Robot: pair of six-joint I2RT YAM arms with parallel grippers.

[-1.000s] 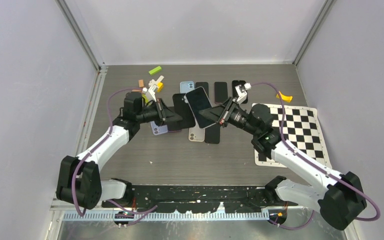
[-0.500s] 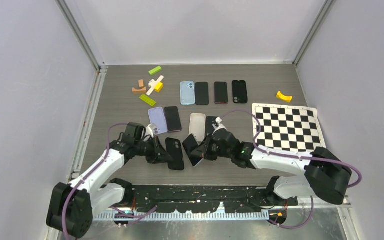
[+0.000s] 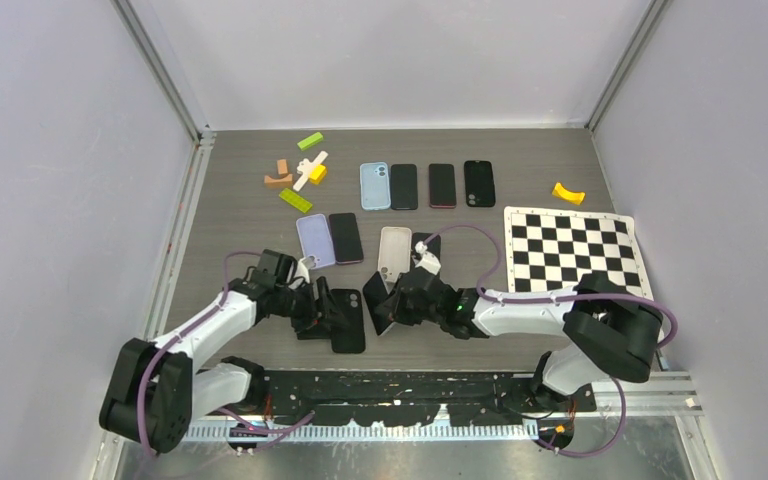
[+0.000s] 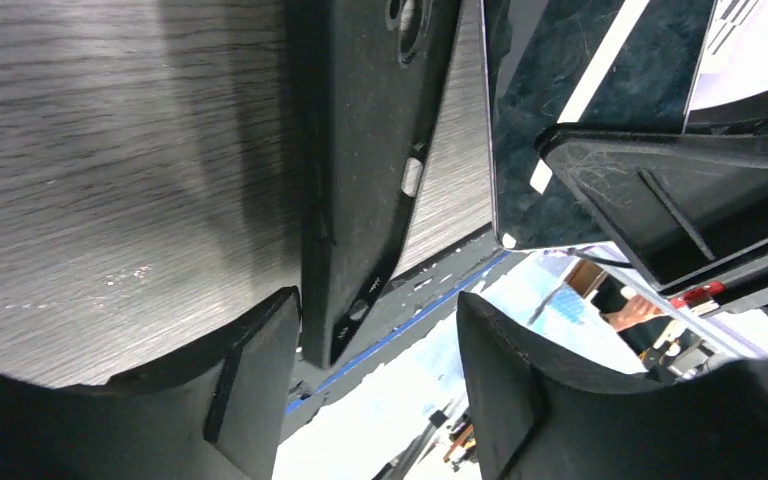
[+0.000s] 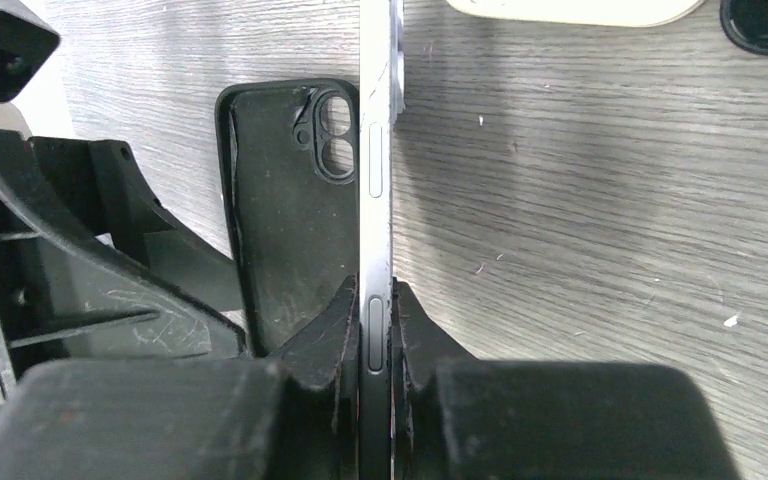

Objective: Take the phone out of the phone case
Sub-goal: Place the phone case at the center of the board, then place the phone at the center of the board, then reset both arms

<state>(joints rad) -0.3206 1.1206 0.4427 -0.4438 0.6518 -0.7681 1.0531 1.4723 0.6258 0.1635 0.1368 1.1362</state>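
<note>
Grey wood-grain table (image 3: 532, 160), plain pale walls (image 3: 400, 60)

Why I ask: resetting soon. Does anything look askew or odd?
The phone is held on edge, pinched in the right gripper, unlike the row of phones lying flat. Its empty black case lies flat beside it, out of line.

table (image 3: 230, 230): grey woodgrain | lying on it: phone case (image 3: 348, 325), checkerboard (image 3: 575, 255), blocks (image 3: 295, 199), perhaps eight phones (image 3: 404, 186)

Left claw (image 4: 375, 335) spread; right claw (image 5: 375, 300) clamped; both arms low.
</note>
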